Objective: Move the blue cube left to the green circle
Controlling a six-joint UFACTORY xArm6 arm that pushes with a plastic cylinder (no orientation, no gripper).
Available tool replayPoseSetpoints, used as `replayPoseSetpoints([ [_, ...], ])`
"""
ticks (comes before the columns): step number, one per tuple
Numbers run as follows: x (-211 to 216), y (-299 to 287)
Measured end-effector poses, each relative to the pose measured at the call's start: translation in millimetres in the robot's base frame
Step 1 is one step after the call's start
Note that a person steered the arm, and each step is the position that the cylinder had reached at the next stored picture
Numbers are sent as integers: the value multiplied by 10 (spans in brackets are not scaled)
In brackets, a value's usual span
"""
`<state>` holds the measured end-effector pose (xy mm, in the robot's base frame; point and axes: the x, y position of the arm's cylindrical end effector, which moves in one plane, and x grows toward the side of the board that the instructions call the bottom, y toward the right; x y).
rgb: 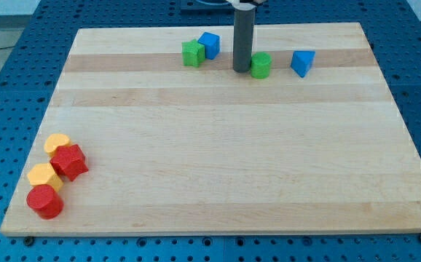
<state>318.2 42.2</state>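
Note:
The blue cube (210, 44) sits near the view's top, touching a green block (193, 54) on its left. The green circle (261, 65), a short cylinder, stands to the right of them. My tip (241, 70) rests on the board just left of the green circle, almost touching it, and to the right of the blue cube. A blue triangular block (303, 62) lies right of the green circle.
At the view's bottom left lies a cluster: a yellow block (57, 143), a red block (70, 161), another yellow block (44, 176) and a red cylinder (45, 201). The wooden board (225, 160) lies on a blue perforated table.

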Motion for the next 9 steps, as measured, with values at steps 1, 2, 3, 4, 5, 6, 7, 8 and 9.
replayPoseSetpoints([
  [1, 0, 83],
  [2, 0, 160],
  [3, -44, 169],
  [4, -141, 234],
  [5, -411, 234],
  [6, -759, 155],
  [7, -953, -249],
  [8, -971, -673],
  [9, -795, -919],
])
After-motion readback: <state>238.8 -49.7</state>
